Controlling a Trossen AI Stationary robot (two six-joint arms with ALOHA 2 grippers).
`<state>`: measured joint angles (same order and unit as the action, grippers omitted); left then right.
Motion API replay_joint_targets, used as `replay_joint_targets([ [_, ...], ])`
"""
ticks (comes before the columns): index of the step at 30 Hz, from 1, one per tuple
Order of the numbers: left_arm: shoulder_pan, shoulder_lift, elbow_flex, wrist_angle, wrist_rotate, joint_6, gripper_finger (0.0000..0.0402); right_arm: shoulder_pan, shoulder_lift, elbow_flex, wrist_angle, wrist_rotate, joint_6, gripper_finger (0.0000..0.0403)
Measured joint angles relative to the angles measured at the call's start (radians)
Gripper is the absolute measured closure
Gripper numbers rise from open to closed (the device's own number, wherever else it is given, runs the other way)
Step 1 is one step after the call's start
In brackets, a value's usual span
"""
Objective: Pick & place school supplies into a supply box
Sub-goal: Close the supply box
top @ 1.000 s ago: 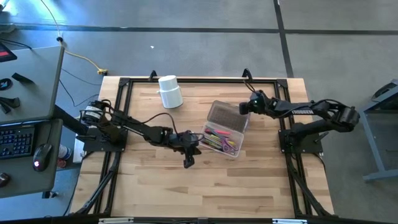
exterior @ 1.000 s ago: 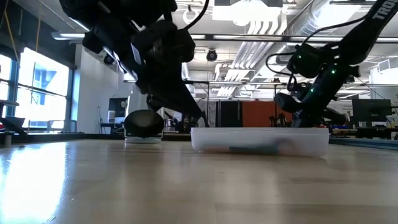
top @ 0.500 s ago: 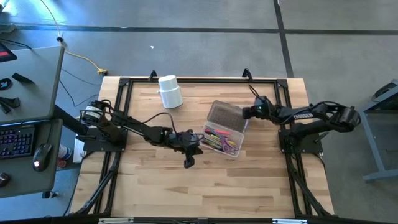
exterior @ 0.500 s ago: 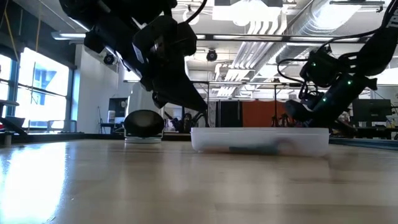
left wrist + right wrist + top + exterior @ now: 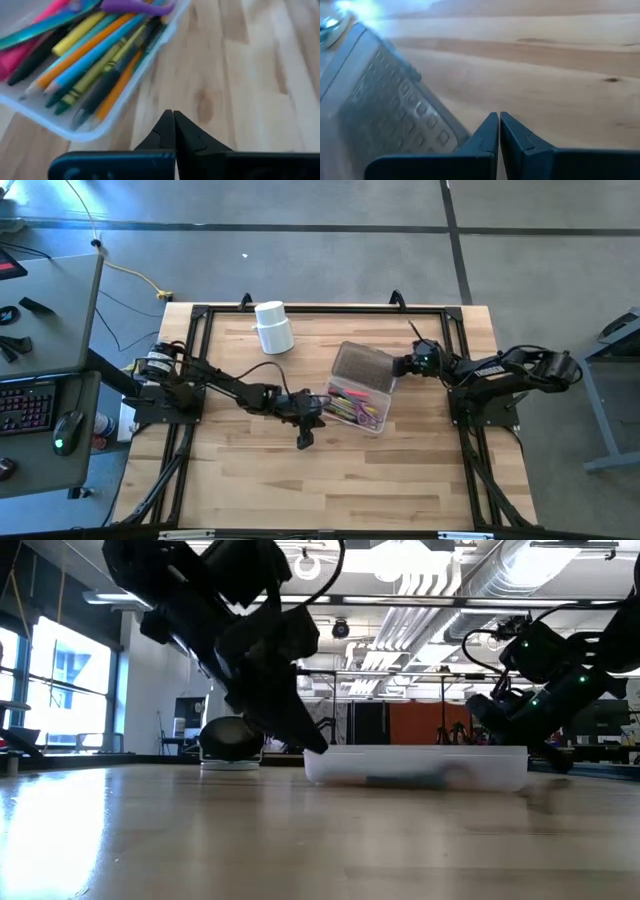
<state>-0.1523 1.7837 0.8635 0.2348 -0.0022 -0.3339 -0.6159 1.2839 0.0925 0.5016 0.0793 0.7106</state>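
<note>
The supply box point(image 5: 384, 393), clear plastic, lies on the wooden table right of centre. The school supplies point(image 5: 350, 403), coloured pencils and pens point(image 5: 85, 60) and purple-handled scissors point(image 5: 135, 6), fill its near half. A dark textured panel point(image 5: 362, 364) covers its far half. My left gripper point(image 5: 318, 408) is shut and slants down over bare wood just off the box's near left corner point(image 5: 75, 131); its tips point(image 5: 174, 116) hold nothing. My right gripper point(image 5: 398, 364) is shut beside the box's far right side, its tips point(image 5: 499, 116) close to the panel point(image 5: 385, 110), holding nothing.
A white cup point(image 5: 273, 327) stands at the far left of the table, apart from both arms. Black frame rails point(image 5: 300, 309) run along the table's far, left and right edges. Bare wood point(image 5: 330, 480) lies between the box and the near edge.
My right gripper has moved slightly toward the table's near edge beside the box's far right side, sunk lower and tipped, staying shut. The box and the supplies in it have kept their place.
</note>
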Motion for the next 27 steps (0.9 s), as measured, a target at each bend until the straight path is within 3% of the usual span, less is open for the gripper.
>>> replay_joint_targets([
  [5,0.041,0.021,0.0,-0.009,0.019,0.012,0.039,0.002,0.0,-0.007,0.046,-0.079,-0.043,0.0403],
  [12,0.089,0.038,0.001,-0.007,0.069,-0.014,0.0376,0.001,0.001,-0.007,0.147,-0.071,-0.089,0.0403],
  [21,0.088,0.037,0.001,-0.014,0.069,-0.011,0.0388,0.004,0.001,-0.007,0.262,-0.287,-0.116,0.0403],
  [27,0.09,0.037,0.001,-0.018,0.058,-0.011,0.0369,0.082,0.001,-0.007,0.32,-0.329,-0.169,0.0403],
])
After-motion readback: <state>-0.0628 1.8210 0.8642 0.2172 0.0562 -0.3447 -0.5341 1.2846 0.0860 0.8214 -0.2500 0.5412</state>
